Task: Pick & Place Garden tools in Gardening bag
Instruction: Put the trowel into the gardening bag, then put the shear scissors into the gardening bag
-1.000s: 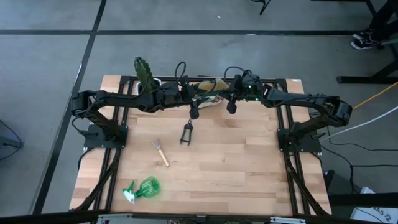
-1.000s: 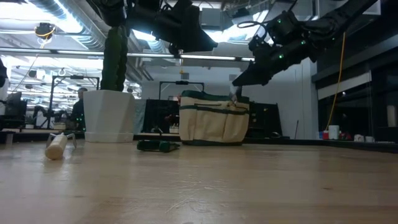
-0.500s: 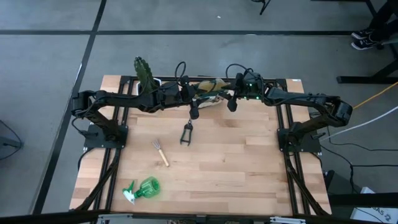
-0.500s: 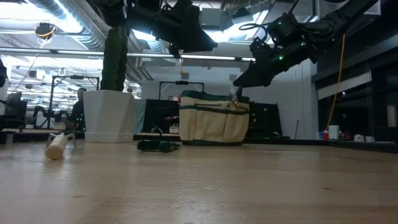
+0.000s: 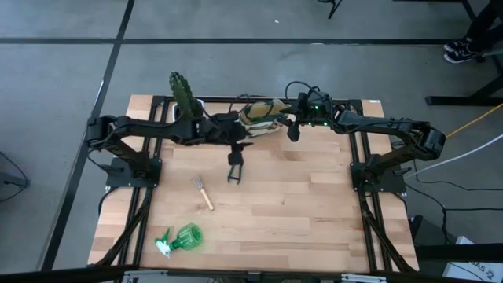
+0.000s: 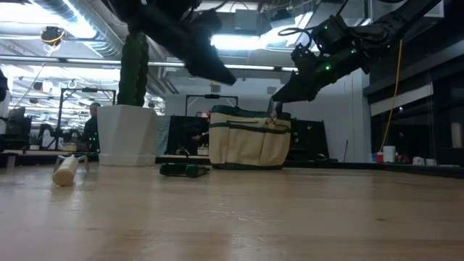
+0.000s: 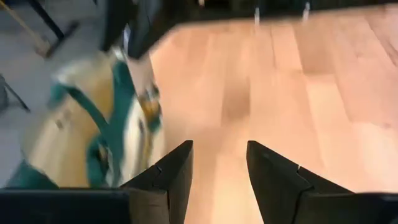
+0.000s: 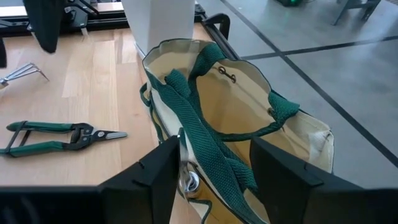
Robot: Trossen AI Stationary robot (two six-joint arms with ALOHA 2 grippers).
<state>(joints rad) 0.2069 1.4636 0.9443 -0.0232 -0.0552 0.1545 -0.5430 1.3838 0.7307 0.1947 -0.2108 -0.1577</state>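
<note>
From above, the gardening bag [image 5: 262,115] sits at the far edge of the tabletop [image 5: 314,212], near its middle, with the cactus [image 5: 182,92] toward the far left corner. The left gripper [image 5: 243,147] hangs just in front of the bag, above the black pruners [image 5: 235,167]; the right gripper [image 5: 292,131] is at the bag's right side. The rake [image 5: 203,191] lies left of centre and the green spray bottle [image 5: 181,237] lies near the front left corner. At table height, the bag [image 6: 249,138] stands upright with the right gripper [image 6: 274,100] just above its rim, the pruners [image 6: 183,170] lie flat before it, the white pot [image 6: 127,135] stands to its left, and a wooden handle [image 6: 65,170] lies far left. The left wrist camera shows its gripper [image 7: 219,163] with fingers apart and nothing between them, the bag [image 7: 99,127] blurred beside bare wood. The right wrist camera shows its gripper [image 8: 214,162] spread open over the bag's [image 8: 230,112] open mouth and green straps, holding nothing; the pruners [image 8: 59,135] lie beyond.
</note>
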